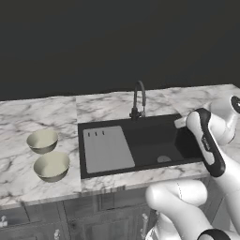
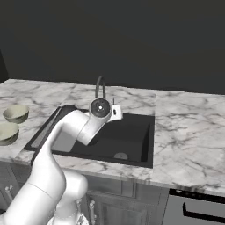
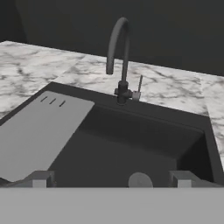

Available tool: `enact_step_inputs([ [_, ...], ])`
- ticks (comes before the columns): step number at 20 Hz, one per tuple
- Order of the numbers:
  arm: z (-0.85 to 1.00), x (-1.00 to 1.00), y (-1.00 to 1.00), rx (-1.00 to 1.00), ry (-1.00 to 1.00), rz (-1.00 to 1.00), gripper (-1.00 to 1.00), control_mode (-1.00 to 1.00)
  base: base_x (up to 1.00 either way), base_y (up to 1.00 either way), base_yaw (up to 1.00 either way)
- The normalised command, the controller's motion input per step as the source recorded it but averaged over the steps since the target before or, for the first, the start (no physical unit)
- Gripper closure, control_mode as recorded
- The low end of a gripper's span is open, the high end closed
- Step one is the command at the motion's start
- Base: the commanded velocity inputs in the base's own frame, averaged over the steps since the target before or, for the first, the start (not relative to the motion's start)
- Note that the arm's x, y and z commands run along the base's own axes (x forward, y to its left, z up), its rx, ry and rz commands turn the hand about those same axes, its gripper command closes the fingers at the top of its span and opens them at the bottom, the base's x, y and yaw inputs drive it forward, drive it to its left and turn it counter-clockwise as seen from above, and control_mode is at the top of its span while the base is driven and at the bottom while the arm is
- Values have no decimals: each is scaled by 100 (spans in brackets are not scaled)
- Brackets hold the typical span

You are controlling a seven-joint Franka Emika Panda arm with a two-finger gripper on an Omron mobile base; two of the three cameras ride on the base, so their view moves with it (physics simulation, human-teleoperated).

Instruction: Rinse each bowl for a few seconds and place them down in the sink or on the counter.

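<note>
left base view, bowls: two alike, pale beige-olive; both sit upright, mouths up, on the worktop (image 1: 28, 173) to the left of the sink (image 1: 140, 140)
far bowl (image 1: 42, 141): nearer the back wall, well left of the sink's drainboard
near bowl (image 1: 51, 166): just in front of the far bowl, closer to the worktop's front edge, close beside it; whether they touch cannot be told
bowl axis: round, so no long axis; rims level
sink: one black rectangular basin, long axis running left to right along the worktop
drainboard (image 1: 107, 149): one flat grey ribbed panel covering the sink's left part, on the side toward the bowls
drain (image 1: 163, 159): one round disc on the basin floor, right of the drainboard
faucet (image 1: 138, 99): one dark curved spout at the sink's back rim, arching forward over the basin; a small lever stands beside its base
gripper (image 3: 112, 179): over the sink's front right part, looking across the basin toward the faucet; fingers spread wide with nothing between them
fingertips (image 3: 40, 179): two, one at each side of the drain in the hand view
in the way: the white arm rises at the sink's right end, its forearm crossing the basin's right rim; between sink and bowls lies bare marble
cabinets (image 1: 93, 220): dark grey fronts below the sink
</note>
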Motion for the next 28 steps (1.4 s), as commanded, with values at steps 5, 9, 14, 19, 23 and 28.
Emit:
enact_step_inputs([
  [5, -21, 7, -1, -1, -18, 8, -100, -100, 0, 0, 0],
  [9, -13, 21, -6, 0, -12, 4, -100, -100, 0, 0, 0],
  [14, -12, 28, -7, 0, -8, 3, -100, -100, 0, 0, 0],
  [19, -3, 33, -11, 2, 0, 5, -100, -100, 0, 0, 0],
  [23, -3, 24, -4, 3, 0, 4, -100, -100, 0, 0, 0],
  [28, -6, 16, -6, 4, -4, 4, -100, -100, 0, 0, 0],
])
